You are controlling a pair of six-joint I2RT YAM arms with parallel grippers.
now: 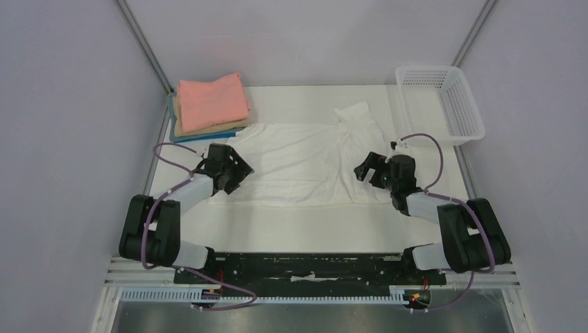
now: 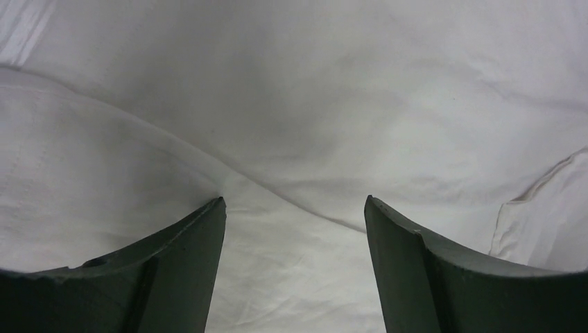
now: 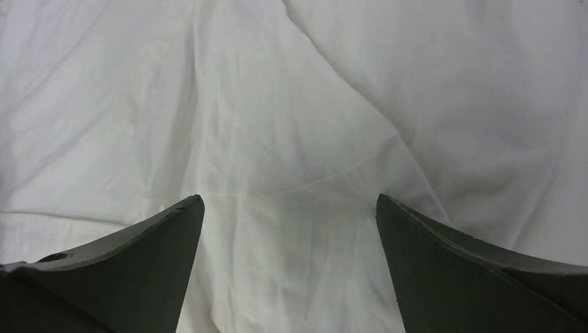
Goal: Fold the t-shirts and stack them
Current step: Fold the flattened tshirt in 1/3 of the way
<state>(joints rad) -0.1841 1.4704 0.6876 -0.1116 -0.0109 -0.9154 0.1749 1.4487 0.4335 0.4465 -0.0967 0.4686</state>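
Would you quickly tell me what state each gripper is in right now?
Left gripper: open, over the white t-shirt, holding nothing.
Right gripper: open, over the same shirt, holding nothing.

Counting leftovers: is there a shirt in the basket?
No, the basket holds nothing; its mesh floor shows bare.

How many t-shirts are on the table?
4: a thin white cotton tee spread out centrally; a folded salmon-pink tee, tan tee and blue tee stacked far left. The stack may hide more.
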